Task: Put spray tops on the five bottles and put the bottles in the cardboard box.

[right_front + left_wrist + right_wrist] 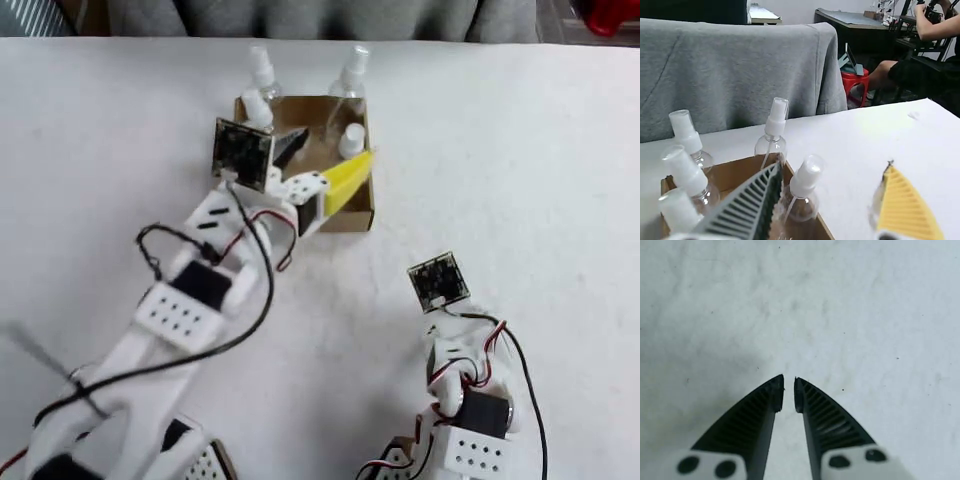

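Observation:
The cardboard box (355, 212) sits at the table's middle back, with several clear bottles with white spray tops in or at it. Two bottles (352, 76) (262, 70) stand at its far rim; I cannot tell whether inside or just behind. Two others (352, 138) (257, 108) are inside. My left gripper (320, 162) hangs open over the box, its yellow finger (902, 205) and grey finger (747, 205) apart, one capped bottle (805, 185) between them. My right gripper (788, 390) is shut on nothing, pointing down at bare table at the front right.
White table (520, 150) all around the box. A grey cloth-covered chair back (735, 65) stands beyond the far edge. The right arm (460, 390) stays near the front edge, well apart from the box.

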Robot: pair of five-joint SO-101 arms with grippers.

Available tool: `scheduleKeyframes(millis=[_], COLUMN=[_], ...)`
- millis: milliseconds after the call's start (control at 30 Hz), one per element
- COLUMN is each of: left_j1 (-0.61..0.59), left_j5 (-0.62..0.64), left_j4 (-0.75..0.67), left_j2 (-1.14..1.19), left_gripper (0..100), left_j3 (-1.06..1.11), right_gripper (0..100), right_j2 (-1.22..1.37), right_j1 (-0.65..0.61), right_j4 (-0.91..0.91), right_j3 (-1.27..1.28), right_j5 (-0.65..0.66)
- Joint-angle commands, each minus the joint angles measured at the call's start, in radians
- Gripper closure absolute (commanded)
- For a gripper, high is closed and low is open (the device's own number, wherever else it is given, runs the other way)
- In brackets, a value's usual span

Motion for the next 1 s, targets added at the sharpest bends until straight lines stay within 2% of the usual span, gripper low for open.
scheduleKeyframes(millis=[0, 367, 867, 967], left_j1=[0.021, -0.054, -0.249, -0.282], left_j5=[0.002, 0.002, -0.005, -0.005], left_j4=[0.157, 0.529, 0.543, 0.588], left_j2=[-0.139, -0.423, -0.966, -1.087], left_gripper=[70, 70, 70, 70], left_j3=[-0.014, 0.012, 0.443, 0.517], right_gripper=[98.4, 98.4, 98.4, 98.4], right_j2=[-0.001, -0.001, -0.001, -0.001], right_j1=[-0.002, 0.002, 0.002, 0.002], right_j4=[-0.001, 0.001, 0.013, 0.013], right_j3=[0.009, 0.009, 0.009, 0.009], right_j5=[0.006, 0.006, 0.006, 0.006])
